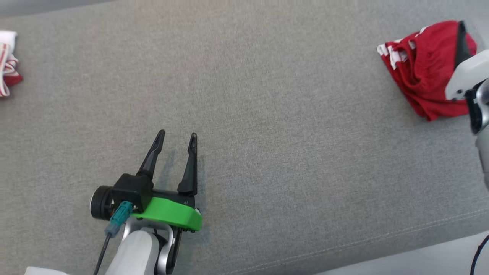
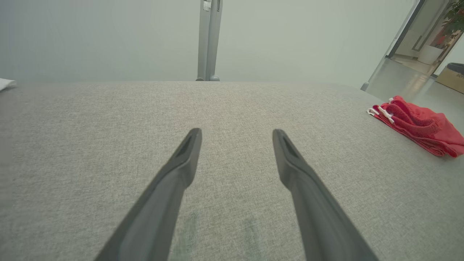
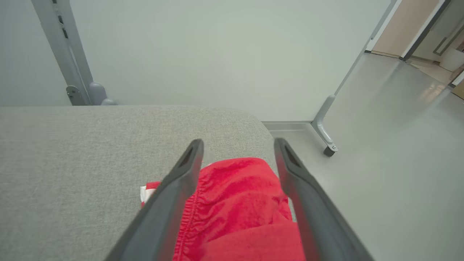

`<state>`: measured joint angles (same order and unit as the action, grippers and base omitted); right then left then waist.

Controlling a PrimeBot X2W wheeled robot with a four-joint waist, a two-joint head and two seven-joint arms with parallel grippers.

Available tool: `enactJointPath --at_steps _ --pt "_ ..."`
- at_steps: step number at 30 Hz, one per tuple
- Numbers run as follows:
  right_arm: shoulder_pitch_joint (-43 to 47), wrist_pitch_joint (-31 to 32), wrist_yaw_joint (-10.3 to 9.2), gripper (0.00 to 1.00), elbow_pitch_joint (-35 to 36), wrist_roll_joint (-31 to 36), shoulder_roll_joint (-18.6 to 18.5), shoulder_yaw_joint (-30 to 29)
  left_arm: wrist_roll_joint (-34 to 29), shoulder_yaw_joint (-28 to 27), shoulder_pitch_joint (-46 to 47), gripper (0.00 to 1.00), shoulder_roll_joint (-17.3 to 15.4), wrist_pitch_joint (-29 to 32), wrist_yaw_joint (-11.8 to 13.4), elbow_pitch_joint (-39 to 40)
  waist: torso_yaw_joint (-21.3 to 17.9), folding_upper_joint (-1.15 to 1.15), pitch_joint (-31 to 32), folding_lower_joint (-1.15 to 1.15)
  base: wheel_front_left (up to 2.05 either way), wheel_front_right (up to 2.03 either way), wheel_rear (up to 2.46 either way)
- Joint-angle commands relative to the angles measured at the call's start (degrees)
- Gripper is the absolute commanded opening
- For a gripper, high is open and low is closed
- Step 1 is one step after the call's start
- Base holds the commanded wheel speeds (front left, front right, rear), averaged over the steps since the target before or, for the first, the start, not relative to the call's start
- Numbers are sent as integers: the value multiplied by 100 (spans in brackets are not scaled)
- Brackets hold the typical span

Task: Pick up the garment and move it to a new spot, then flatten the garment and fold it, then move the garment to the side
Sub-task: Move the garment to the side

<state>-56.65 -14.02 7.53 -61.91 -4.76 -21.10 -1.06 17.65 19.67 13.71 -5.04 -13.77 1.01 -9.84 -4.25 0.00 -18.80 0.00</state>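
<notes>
1. close in at my lower left, my left gripper (image 1: 178, 133) hovers over the bare grey cushion (image 1: 267, 114), its fingers spread wide and holding nothing.
2. out to my right, well apart from that hand, the red garment (image 1: 424, 68) lies as a folded bundle near the cushion's right end. my right arm is plainly the nearer one.
3. my right gripper (image 3: 239, 142) hangs directly over it, fingers parted, one on each side of the red cloth below. i judge they pinch nothing, though i cannot tell whether the tips touch the fabric.
4. the bundle's long axis seems to run slantwise, with the white-trimmed end farther from me and leftward and the other end nearer and rightward.
5. the garment looks folded and already set at the side, so i judge the next move is to lift my right hand straight up and clear without snagging a fold.
6. farthest off, at the cushion's left edge, a red-and-white cloth (image 1: 7, 61) lies by itself.
</notes>
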Motion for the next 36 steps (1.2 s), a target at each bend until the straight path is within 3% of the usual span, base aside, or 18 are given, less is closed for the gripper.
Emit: enactJointPath --at_steps 1,15,23,27,36 --pt "168 -47 -8 100 108 -104 38 72 41 -53 -86 100 -11 -46 13 -59 35 0 490 0 0 0 0" --pt "2077 4 -8 100 2449 -1147 369 1179 175 -806 -778 100 -19 -138 218 -414 354 0 1528 0 0 0 0" --pt "3498 28 -8 100 3787 -746 759 782 75 -1005 -1205 100 85 -140 168 -389 721 0 1759 0 0 0 0" --pt "4336 70 -8 100 4507 -444 1353 449 44 -1070 -1336 100 141 -140 116 -441 927 0 1856 0 0 0 0" --pt "5275 153 -8 100 5214 -220 1754 246 -1 -1041 -1309 100 187 -141 50 -536 1216 0 1929 0 0 0 0"
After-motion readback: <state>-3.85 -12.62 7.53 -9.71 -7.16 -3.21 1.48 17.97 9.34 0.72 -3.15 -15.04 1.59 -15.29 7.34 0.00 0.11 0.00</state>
